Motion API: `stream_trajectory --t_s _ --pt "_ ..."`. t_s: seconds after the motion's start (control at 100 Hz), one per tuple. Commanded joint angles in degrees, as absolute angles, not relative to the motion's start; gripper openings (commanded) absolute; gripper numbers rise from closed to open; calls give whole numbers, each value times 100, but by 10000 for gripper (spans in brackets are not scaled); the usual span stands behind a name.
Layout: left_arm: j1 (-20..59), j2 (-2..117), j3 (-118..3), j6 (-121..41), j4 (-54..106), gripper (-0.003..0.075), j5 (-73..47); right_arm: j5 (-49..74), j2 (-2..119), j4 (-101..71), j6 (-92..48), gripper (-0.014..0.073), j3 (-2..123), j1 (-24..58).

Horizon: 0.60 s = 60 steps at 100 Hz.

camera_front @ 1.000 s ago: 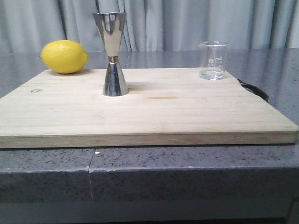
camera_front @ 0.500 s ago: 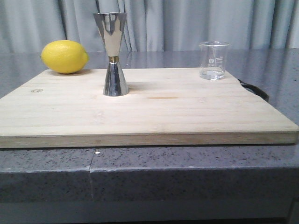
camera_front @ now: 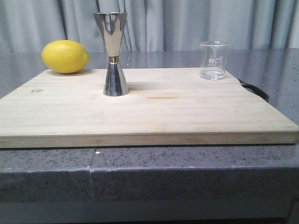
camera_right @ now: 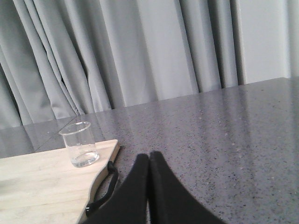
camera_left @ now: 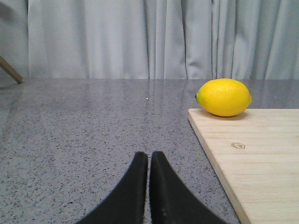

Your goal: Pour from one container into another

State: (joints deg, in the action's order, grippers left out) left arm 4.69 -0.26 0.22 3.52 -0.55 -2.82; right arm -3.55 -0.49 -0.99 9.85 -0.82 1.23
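Small clear glass beaker (camera_front: 213, 60) is seen upright at the pale wooden board's (camera_front: 140, 112) far right corner, well apart from the tall steel hourglass jigger (camera_front: 113, 53); its printed marks cannot be read. Left gripper (camera_left: 149, 161) and right gripper (camera_right: 149, 161) are pressed closed, empty, hidden from the front view.

You are looking at a staged kitchen or bar-style test station: a grey speckled stone surface (camera_front: 187, 177) carries a wooden cutting board (camera_front: 187, 109) with a lemon (camera_front: 65, 56), a steel jigger (camera_front: 112, 53) and a glass beaker (camera_front: 213, 60), backed by grey curtains (camera_front: 187, 23).
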Motion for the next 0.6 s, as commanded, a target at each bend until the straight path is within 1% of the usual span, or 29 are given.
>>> stream_trajectory --t_s 0.0,0.34,0.59 --pt "465 -161 229 391 -34 -19 170 -796 -165 -95 980 -75 -231 84" --pt "465 -161 229 391 -34 -19 170 -785 -165 -95 961 -75 -231 84" --pt "465 -161 229 391 -34 -19 170 -732 -165 355 961 -75 -231 84"
